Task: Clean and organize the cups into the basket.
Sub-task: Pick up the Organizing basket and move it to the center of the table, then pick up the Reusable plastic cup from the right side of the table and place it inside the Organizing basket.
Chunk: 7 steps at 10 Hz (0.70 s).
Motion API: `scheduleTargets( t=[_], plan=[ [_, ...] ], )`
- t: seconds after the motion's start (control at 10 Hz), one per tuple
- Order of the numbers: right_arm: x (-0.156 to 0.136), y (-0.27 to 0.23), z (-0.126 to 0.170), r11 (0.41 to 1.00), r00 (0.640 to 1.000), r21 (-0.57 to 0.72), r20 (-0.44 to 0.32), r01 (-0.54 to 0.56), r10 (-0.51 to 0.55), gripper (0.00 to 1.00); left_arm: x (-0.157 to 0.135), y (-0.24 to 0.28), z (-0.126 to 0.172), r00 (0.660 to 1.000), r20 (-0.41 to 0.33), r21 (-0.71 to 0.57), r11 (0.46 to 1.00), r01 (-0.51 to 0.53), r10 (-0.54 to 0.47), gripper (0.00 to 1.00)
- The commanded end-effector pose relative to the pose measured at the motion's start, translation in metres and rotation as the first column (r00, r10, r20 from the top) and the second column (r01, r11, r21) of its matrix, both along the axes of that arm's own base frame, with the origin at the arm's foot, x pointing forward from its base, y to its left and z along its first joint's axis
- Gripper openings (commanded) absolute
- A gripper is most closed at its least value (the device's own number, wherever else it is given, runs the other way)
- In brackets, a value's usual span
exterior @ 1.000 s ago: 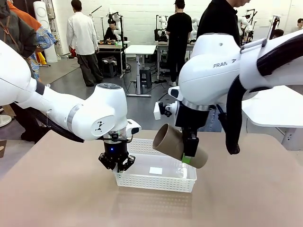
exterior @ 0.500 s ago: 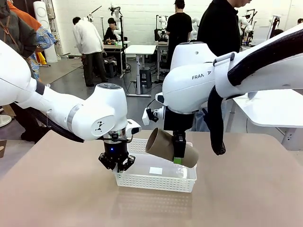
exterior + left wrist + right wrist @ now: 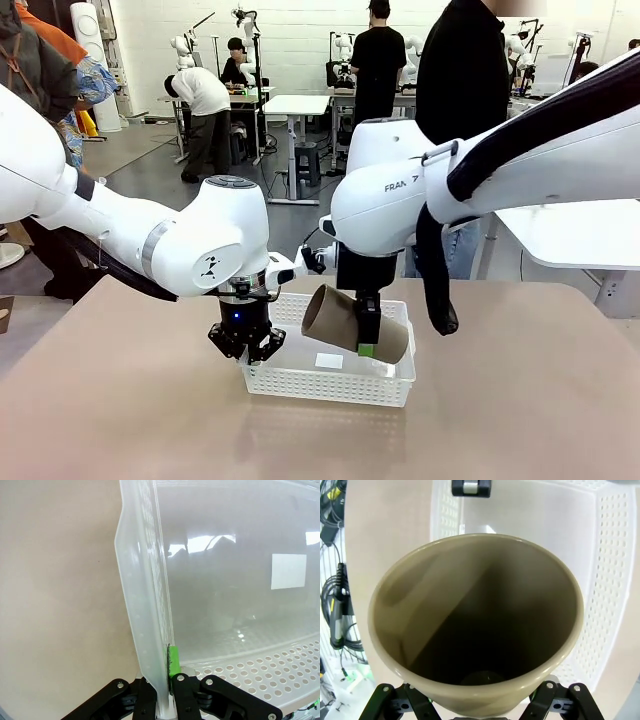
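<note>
Left gripper (image 3: 247,345) clamped on basket (image 3: 330,388) wall, steadying it. Right gripper (image 3: 367,338) grips tan cup (image 3: 335,318), tilted, hanging just over basket, not yet set down. Basket floor bare as far as I see. Cup's inside shadowed; can't tell if clean. My read: task barely begun — first cup going in.

Table (image 3: 110,400): flat tan top, plain surface; one item rests directly on it, a white basket (image 3: 325,384), near the middle, toward the far edge; perforated walls; white label (image 3: 328,360) on its floor.
</note>
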State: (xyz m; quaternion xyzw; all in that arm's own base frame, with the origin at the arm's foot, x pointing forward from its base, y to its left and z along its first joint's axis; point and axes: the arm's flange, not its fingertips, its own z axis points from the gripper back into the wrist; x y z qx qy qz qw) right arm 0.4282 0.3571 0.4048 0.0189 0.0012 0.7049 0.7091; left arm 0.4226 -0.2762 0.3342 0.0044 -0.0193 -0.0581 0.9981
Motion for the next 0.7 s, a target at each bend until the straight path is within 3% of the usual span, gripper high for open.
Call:
scheduleTargets(
  t=[0.0,0.6],
  plan=[
    [0.017,0.015,-0.012,1.0,1.0,-0.013,0.017,0.003,-0.003,0.82,-0.004,-0.001,-0.004,1.0,-0.004,0.007,1.0,0.0,0.0,0.0],
    [0.027,-0.002,-0.044,0.996,0.996,-0.009,-0.033,0.086,-0.086,0.82,-0.004,-0.001,-0.004,1.0,-0.004,0.007,1.0,0.0,0.0,0.0]
  ],
)
